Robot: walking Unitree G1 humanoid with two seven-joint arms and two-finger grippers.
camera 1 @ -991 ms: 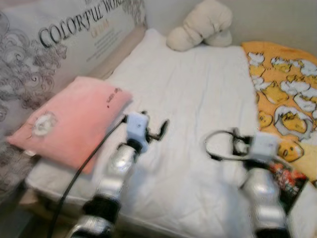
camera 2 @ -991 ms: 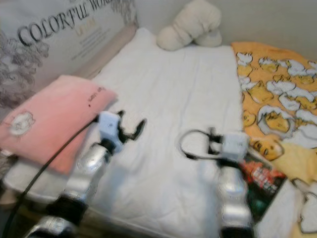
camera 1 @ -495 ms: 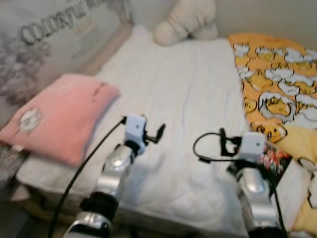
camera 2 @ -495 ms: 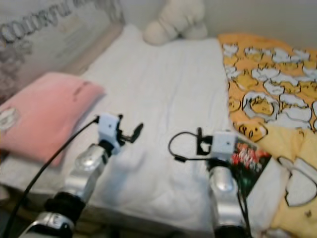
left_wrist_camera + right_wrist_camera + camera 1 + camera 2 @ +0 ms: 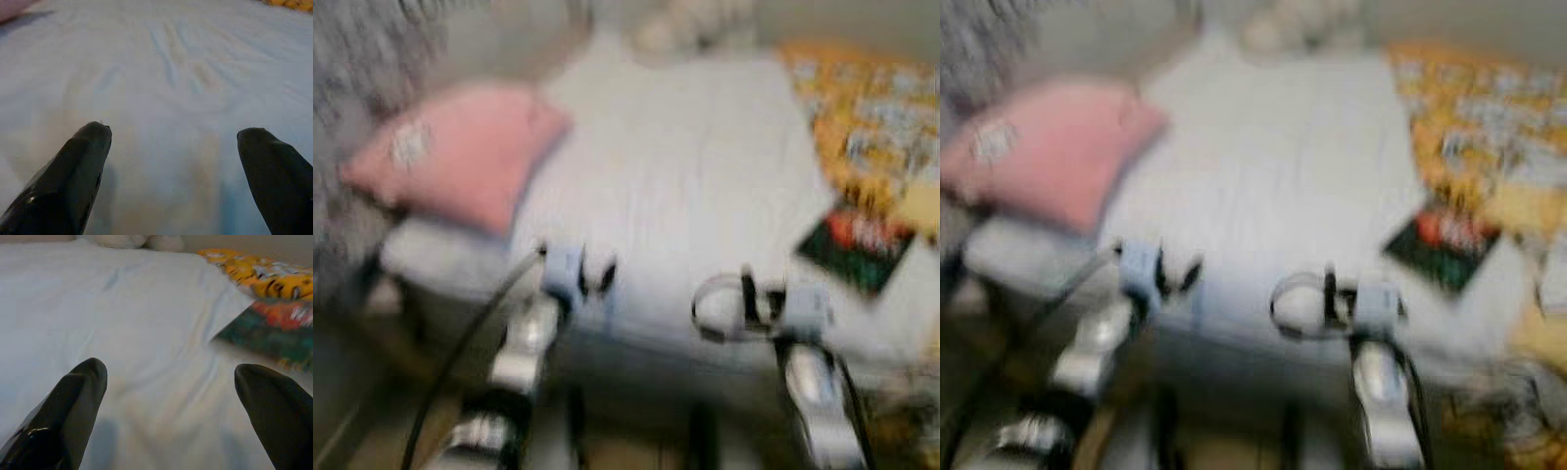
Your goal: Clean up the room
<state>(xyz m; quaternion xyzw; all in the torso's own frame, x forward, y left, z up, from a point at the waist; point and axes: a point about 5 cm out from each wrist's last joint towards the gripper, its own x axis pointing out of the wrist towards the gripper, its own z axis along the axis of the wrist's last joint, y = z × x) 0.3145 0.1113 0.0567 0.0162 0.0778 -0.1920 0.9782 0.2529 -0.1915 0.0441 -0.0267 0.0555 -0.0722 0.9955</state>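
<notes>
Head views heavily blurred. Both arms are raised over the near edge of the bed [image 5: 685, 186]. Left gripper [image 5: 173, 171] holds its fingers [image 5: 73, 171] wide, nothing between them, above the white sheet. Right gripper [image 5: 168, 406] likewise spread wide and empty. A dark red-and-green book [image 5: 274, 328] lies near the bed's right edge beside the yellow blanket [image 5: 266, 276]. A pink pillow [image 5: 460, 162] sits at the left edge.

My head views are badly blurred. I see a soft pink pillow [image 5: 460, 162] lying flat at the left of the white-sheeted bed [image 5: 675, 186], and a dark green-and-red flat booklet [image 5: 857, 247] at its right edge, beside a yellow patterned blanket [image 5: 871, 127].
</notes>
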